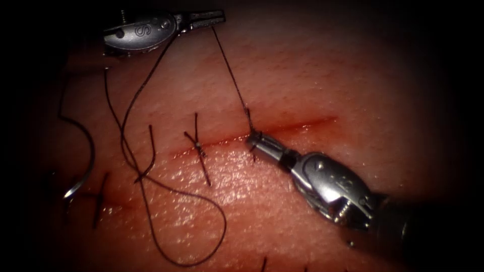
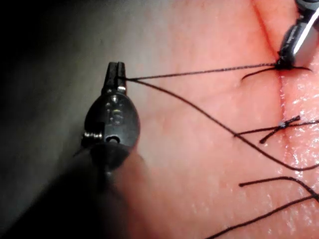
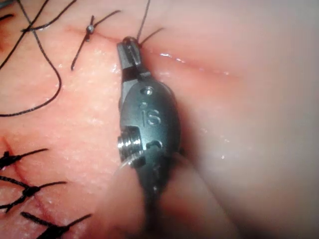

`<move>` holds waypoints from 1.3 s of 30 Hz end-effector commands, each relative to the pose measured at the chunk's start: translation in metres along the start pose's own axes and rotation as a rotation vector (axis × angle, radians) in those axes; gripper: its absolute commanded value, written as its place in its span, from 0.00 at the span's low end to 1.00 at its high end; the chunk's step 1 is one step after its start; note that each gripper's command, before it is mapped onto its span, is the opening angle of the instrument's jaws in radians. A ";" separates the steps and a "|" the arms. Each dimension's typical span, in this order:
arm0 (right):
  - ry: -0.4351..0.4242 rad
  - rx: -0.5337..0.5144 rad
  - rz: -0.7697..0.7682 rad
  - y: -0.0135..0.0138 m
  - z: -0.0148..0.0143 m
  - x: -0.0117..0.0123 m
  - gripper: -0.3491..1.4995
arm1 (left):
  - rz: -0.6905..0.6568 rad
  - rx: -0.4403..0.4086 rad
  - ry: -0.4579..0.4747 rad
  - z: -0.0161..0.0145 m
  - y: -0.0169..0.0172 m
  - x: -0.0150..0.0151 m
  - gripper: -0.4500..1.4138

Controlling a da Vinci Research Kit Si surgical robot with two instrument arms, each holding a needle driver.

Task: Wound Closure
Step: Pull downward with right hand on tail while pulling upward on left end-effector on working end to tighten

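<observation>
2 end effectors pinch taut thread (image 1: pixel 233 78) slanting up-left: left (image 1: pixel 216 19), right (image 1: pixel 253 138); needle (image 1: pixel 83 151) lies free.

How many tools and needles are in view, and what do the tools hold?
Tools: 2, left tool and right tool, each shut on the thread.
Needles: 1, the needle, lying unheld on the tissue, far left.
Total: 3.

Two tools work over the tissue (image 1: pixel 322 80): the left tool (image 1: pixel 214 18) and the right tool (image 1: pixel 254 138). One curved needle (image 1: pixel 83 166) lies near its left edge. More than one cut (image 1: pixel 282 128) runs across it, with tied stitches.
</observation>
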 end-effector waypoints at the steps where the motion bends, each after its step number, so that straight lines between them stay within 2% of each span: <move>1: 0.002 0.012 0.001 -0.0003 0.0004 -0.0003 0.00 | -0.003 0.002 0.000 0.0010 -0.0010 -0.0006 0.00; 8: 0.003 0.054 -0.059 -0.0014 -0.0004 -0.0004 0.00 | -0.019 0.015 -0.024 0.0020 -0.0038 -0.0033 0.00; 20: 0.026 0.168 -0.160 -0.0028 -0.0011 -0.0008 0.00 | -0.021 0.060 -0.051 0.0045 -0.0056 -0.0061 0.00; 27: -0.077 0.224 -0.189 -0.0043 -0.0019 -0.0034 0.00 | -0.015 0.090 -0.055 0.0053 -0.0066 -0.0074 0.00; 31: -0.096 0.239 -0.229 -0.0051 -0.0022 -0.0049 0.00 | -0.010 0.096 -0.061 0.0052 -0.0068 -0.0080 0.00; 33: -0.089 0.242 -0.265 -0.0051 -0.0023 -0.0050 0.00 | -0.007 0.096 -0.061 0.0052 -0.0067 -0.0081 0.00; 38: 0.018 0.232 -0.266 -0.0048 -0.0023 -0.0040 0.00 | -0.060 0.080 -0.027 0.0045 -0.0052 -0.0075 0.00; 39: 0.031 0.230 -0.262 -0.0047 -0.0023 -0.0037 0.08 | -0.072 0.076 -0.023 0.0042 -0.0047 -0.0071 0.00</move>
